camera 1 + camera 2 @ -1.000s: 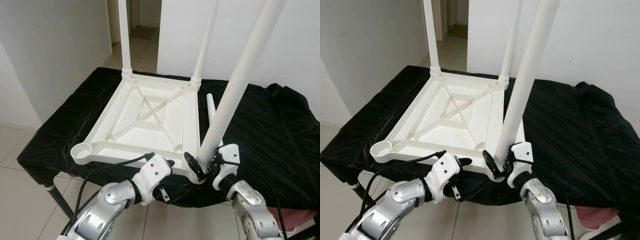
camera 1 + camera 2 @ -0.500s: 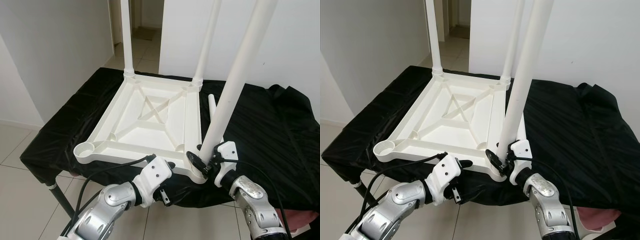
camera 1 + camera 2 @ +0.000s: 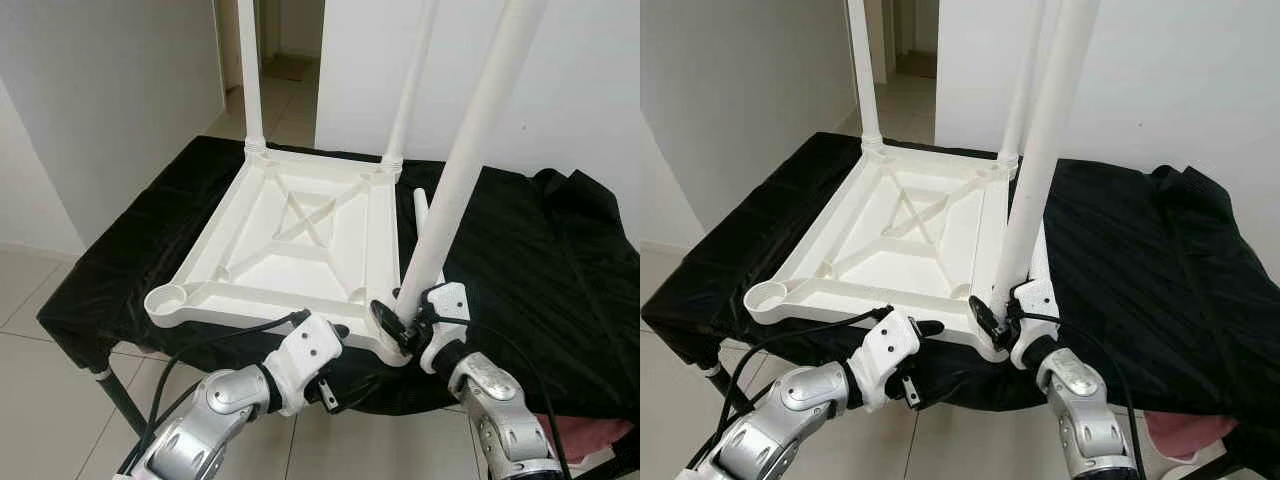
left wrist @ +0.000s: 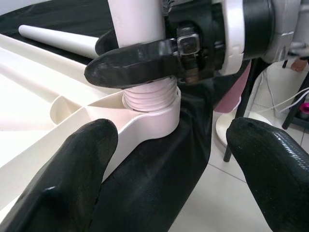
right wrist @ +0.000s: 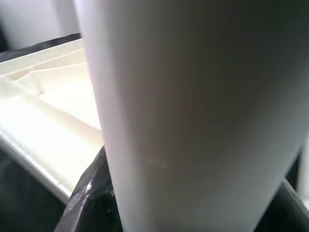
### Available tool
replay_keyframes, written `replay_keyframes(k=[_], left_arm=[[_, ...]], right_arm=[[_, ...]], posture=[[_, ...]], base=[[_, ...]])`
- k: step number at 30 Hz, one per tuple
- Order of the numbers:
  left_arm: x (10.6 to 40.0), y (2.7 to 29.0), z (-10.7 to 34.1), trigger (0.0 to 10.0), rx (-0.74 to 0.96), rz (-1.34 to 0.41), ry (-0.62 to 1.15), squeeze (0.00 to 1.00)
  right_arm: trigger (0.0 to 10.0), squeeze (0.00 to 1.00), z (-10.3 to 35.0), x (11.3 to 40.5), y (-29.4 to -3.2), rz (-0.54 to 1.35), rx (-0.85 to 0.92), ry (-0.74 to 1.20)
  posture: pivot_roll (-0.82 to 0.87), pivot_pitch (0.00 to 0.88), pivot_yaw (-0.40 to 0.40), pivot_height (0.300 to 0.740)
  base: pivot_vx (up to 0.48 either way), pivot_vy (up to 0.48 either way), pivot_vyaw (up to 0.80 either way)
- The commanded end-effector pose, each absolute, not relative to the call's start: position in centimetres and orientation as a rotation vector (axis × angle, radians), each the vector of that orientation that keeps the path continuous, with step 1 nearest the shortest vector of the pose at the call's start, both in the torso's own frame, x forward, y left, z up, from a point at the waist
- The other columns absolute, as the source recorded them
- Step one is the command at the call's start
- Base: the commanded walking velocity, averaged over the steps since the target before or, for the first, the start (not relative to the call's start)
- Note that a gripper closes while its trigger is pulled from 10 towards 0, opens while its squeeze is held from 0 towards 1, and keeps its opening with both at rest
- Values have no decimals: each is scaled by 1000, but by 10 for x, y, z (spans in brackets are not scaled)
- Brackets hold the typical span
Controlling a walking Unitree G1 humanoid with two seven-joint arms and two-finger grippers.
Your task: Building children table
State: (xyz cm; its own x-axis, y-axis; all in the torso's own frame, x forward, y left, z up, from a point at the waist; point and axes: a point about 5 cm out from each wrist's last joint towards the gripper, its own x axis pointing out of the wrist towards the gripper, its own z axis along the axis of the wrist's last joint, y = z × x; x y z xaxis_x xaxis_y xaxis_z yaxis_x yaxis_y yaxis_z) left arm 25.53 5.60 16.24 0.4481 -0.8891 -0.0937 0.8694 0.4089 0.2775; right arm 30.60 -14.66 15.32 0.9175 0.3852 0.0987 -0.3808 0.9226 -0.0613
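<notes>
A white plastic table top (image 3: 300,240) lies upside down on a black cloth. Two white legs (image 3: 250,70) (image 3: 410,80) stand in its far corners. A third leg (image 3: 460,170) leans in the near right corner socket, its threaded end (image 4: 149,99) sitting in the socket. My right gripper (image 3: 405,318) is shut on this leg just above the socket. My left gripper (image 3: 335,360) is open at the top's near edge, left of that socket, with its fingers (image 4: 63,179) spread wide. The near left socket (image 3: 165,300) is empty. A fourth leg (image 3: 421,215) lies loose on the cloth.
The black cloth (image 3: 530,260) covers a table that stands on metal legs over a tiled floor. White walls and a doorway lie behind it. Something pink (image 3: 590,435) sits low at the right, beneath the cloth's edge.
My right gripper and the leg's foot have shifted slightly left, and the leg stands a little steeper. The left gripper has hardly moved.
</notes>
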Motion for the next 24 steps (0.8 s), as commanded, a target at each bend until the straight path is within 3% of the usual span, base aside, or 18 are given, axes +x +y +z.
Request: replay_keyframes(k=[1,7,13,15,24], left_arm=[[252,55,160,10000,313,-1137,-62,0],[255,56,160,10000,310,-1126,-63,0],[256,57,159,10000,305,-1122,-61,0],[256,57,159,10000,298,-1122,-58,0],[254,56,157,10000,287,-1128,-47,0]], right_arm=[[10000,0,141,305,-152,345,-32,-38],[10000,0,140,296,-146,184,38,-41],[10000,0,130,286,-134,-110,171,7],[10000,0,132,284,-122,-90,203,-2],[10000,0,140,282,-118,-12,192,-54]], posture=[[2,120,-14,740],[-6,115,-16,740],[-5,107,-19,740],[-9,104,-15,740],[-9,99,-13,740]], base=[[0,0,0],[0,0,0],[0,0,0],[0,0,0],[0,0,0]])
